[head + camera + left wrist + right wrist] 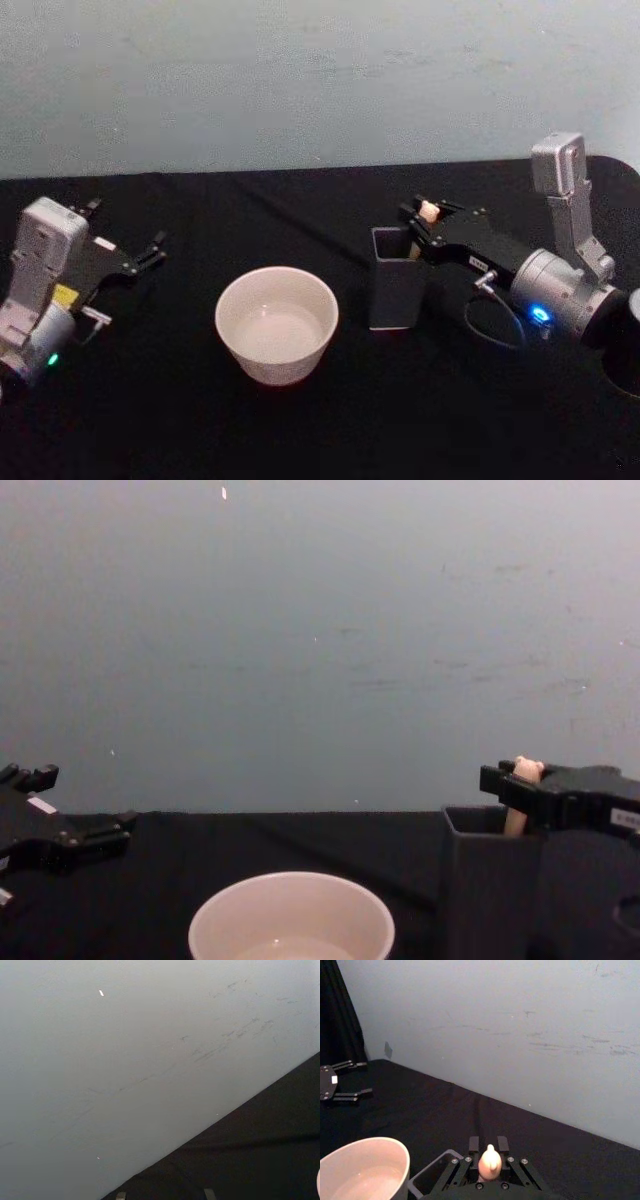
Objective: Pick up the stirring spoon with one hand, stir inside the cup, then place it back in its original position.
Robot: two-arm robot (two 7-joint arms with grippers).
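Right now we are closing the fingers of our right gripper [425, 225] on the spoon [429, 211], just under the small knob at the top of its handle. In the right wrist view the two black fingers are pressing against either side of the pale handle [490, 1162], with the knob poking up between them. The spoon is standing upright in the dark grey holder [395, 295], and its bowl is sitting out of sight down inside. From the chest view we are seeing the handle [522, 780] rising out of the holder's [485, 900] open top, with the gripper [520, 788] reaching in level from the right.

Just left of the holder, the cream-white cup [275, 365] is sitting upright on the black table [150, 400], near the middle and a little nearer to us. Cup and holder are standing close together, but we are not seeing them touch. In the right wrist view the cup's rim [402, 1160] is lying beside the holder's corner [427, 1180].

Well off to the left, our left gripper [130, 222] is hovering over the table with its fingers spread apart and nothing between them. It is pointing to the right and somewhat away from us.
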